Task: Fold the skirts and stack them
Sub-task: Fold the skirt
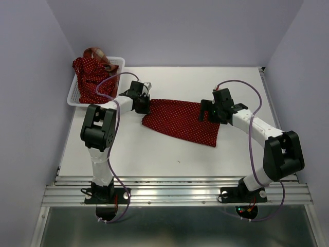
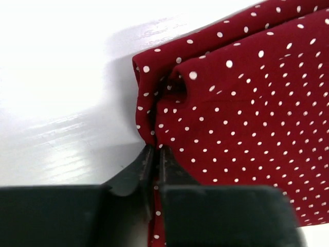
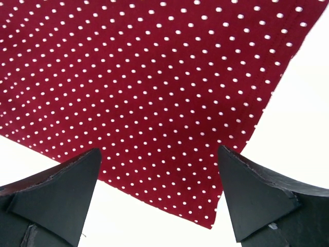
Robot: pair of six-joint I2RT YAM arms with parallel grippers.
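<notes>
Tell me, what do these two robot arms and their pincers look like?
Both the left arm and right arm have white tubular links with chunky black joints and black bases. A thin purple cable loops along each. The left gripper and right gripper have matte black, wedge-shaped fingers.

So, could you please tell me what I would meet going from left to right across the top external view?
White basket of heaped skirts → left gripper → spread polka-dot skirt → right gripper.
</notes>
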